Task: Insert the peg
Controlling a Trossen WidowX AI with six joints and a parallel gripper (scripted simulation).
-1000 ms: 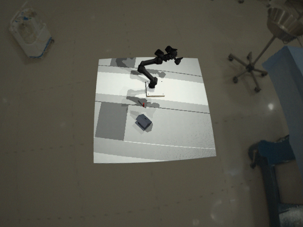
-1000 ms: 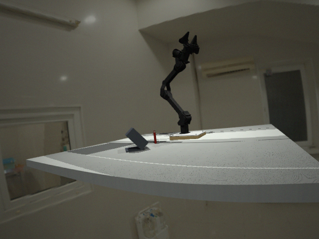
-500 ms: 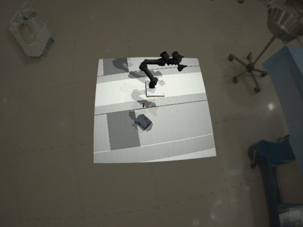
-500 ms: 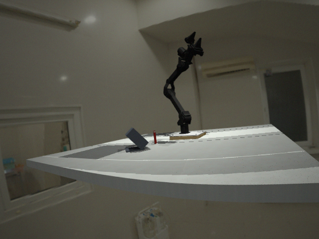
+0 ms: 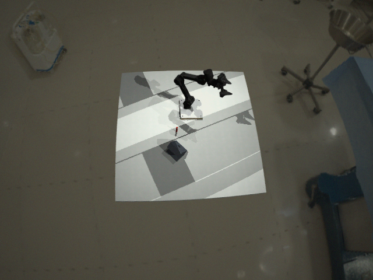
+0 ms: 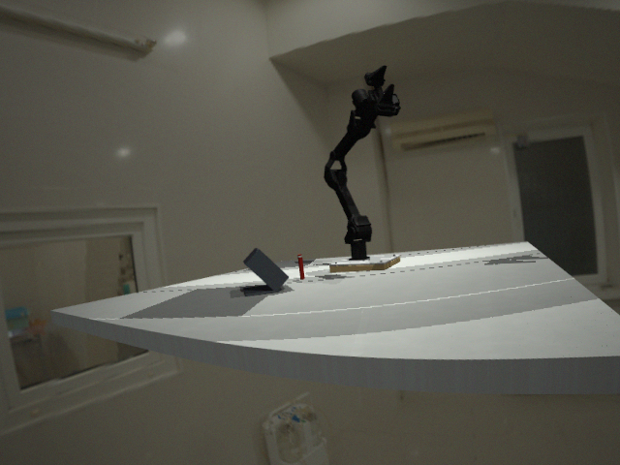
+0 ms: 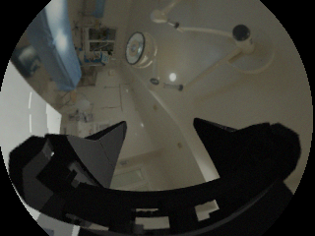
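A small red peg (image 5: 176, 130) (image 6: 300, 265) stands upright on the table, between the arm's base plate and the panel. The dark sloped panel (image 5: 176, 149) (image 6: 265, 268) sits just in front of the peg; its hole (image 5: 178, 146) shows as a small dot in the overhead view. My gripper (image 5: 226, 87) (image 6: 383, 83) (image 7: 160, 122) is open and empty. It is raised high above the table, far from the peg, and points up and away. The wrist view shows ceiling, lamps, walls, blue furniture, shelves and the two fingers.
The arm stands on a pale base plate (image 5: 196, 115) (image 6: 386, 262) near the table's (image 5: 217, 168) (image 6: 450, 320) back middle. Off the table are a rolling lamp stand (image 5: 307, 83), blue furniture (image 5: 352, 90) and a white device (image 5: 36, 45) on the floor.
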